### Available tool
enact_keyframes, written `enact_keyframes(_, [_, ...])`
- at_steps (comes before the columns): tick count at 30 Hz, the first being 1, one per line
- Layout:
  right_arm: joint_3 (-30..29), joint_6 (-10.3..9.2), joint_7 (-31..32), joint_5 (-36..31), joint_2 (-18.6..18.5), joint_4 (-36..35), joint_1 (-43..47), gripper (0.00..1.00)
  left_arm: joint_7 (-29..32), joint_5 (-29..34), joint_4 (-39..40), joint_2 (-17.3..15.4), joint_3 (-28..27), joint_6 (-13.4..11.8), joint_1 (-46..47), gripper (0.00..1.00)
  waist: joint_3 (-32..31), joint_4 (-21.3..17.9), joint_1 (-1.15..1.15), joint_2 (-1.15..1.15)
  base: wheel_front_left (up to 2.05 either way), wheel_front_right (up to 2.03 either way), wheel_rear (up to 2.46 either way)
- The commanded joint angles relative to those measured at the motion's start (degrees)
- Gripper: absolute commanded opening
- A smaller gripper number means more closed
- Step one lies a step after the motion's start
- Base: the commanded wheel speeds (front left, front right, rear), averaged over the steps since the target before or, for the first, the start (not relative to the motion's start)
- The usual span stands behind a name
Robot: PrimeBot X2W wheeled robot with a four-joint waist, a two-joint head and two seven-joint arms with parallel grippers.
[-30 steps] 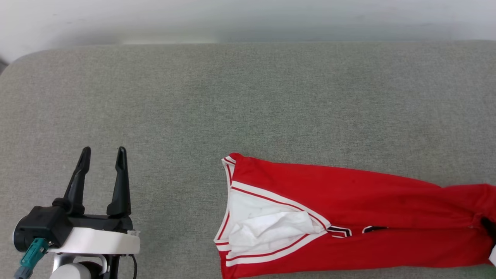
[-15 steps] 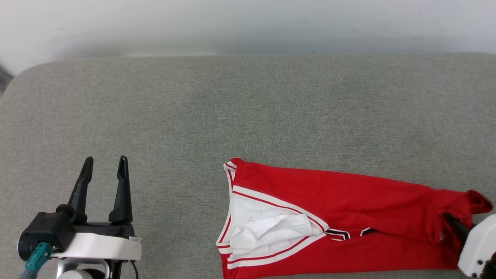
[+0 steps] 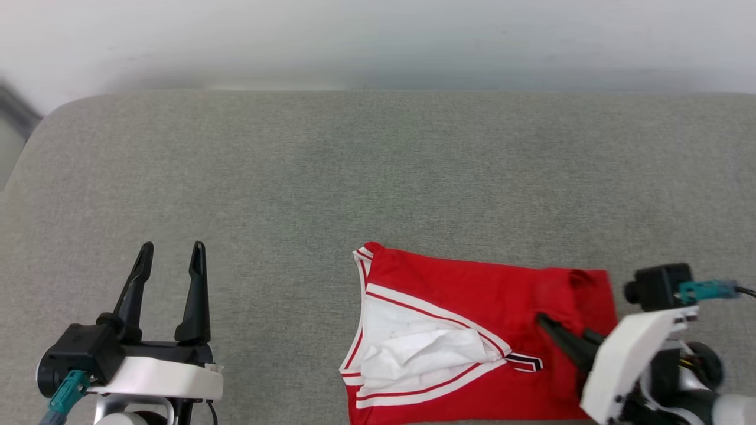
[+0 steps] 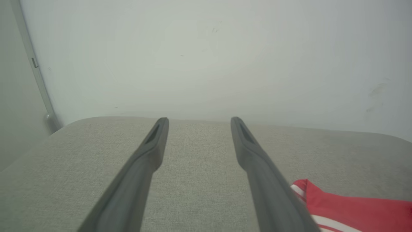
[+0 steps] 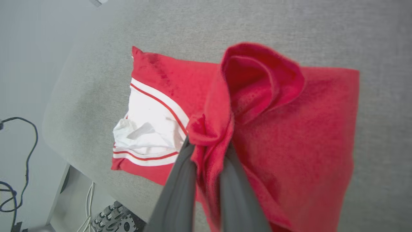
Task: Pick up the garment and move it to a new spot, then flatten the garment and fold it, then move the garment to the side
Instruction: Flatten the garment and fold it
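The garment (image 3: 472, 295), a red jersey shirt with a white inner panel and red-white stripe trim, lies on the grey cushion at the lower middle right. My right gripper (image 3: 546, 323) is shut on its red hem end, which is lifted and carried over the shirt's body toward the white panel. In the right wrist view the red cloth (image 5: 257, 96) bunches between the two fingers of the right gripper (image 5: 209, 148). My left gripper (image 3: 171, 254) stands open at the lower left, apart from the shirt. Its fingers (image 4: 151, 151) hold nothing; a garment corner (image 4: 347, 206) shows at the lower right.
A grey fabric surface (image 3: 295, 177) spreads wide to the left and behind the shirt, ending at a pale wall (image 3: 378, 41). In the right wrist view the surface's near edge drops to a floor with black cables (image 5: 19, 161).
My right gripper has pulled the shirt's right end leftward over its body, so the shirt now looks much shorter. The camera has shifted a little. The left gripper stays open.
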State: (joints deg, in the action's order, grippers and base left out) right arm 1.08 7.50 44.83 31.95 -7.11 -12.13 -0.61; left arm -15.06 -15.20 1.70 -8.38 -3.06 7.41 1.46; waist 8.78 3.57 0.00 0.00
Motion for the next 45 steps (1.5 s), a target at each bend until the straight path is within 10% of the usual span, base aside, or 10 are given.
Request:
enact_keyframes(1, [1.2, -0.02, 0.4, 0.8, 1.4, -0.4, -1.2, 0.00, -0.1, 0.2, 0.0, -0.1, -0.1, 0.1, 0.3, 1.00, 0.1, 0.6, 0.00, 0.00, 0.00, 0.00, 0.00])
enact_keyframes(26, [15.3, -0.02, -7.9, 7.4, 4.3, 15.7, -11.2, 0.00, -0.1, -0.3, -1.2, -0.6, 1.8, 0.1, 0.6, 1.00, 0.1, 6.5, 0.00, 0.00, 0.00, 0.00, 0.00])
enact_keyframes(27, [15.6, -0.02, -8.5, 7.3, 4.3, 16.4, -11.5, 0.24, -0.1, -0.3, -1.2, -0.6, 1.8, 0.1, 0.6, 1.00, 0.2, 6.6, 0.00, 0.00, 0.00, 0.00, 0.00])
enact_keyframes(28, [16.0, -0.02, -9.0, 6.7, 4.3, 16.9, -11.9, 0.83, -0.1, -0.4, -1.2, -0.6, 1.8, 0.1, 0.5, 1.00, 0.2, 6.6, 0.00, 0.00, 0.00, 0.00, 0.00])
enact_keyframes(29, [16.4, -0.02, -9.5, 6.7, 4.3, 17.6, -12.0, 1.00, -0.1, -0.4, -1.2, -0.6, 1.7, 0.1, 0.5, 1.00, 0.2, 6.7, 0.00, 0.00, 0.00, 0.00, 0.00])
enact_keyframes(45, [17.8, -0.02, -13.8, 6.5, 4.1, 18.2, -17.3, 1.00, -0.1, -0.4, -0.6, -0.6, 1.3, 0.1, 0.3, 1.00, -1.1, 2.8, 0.00, 0.00, 0.00, 0.00, 0.00])
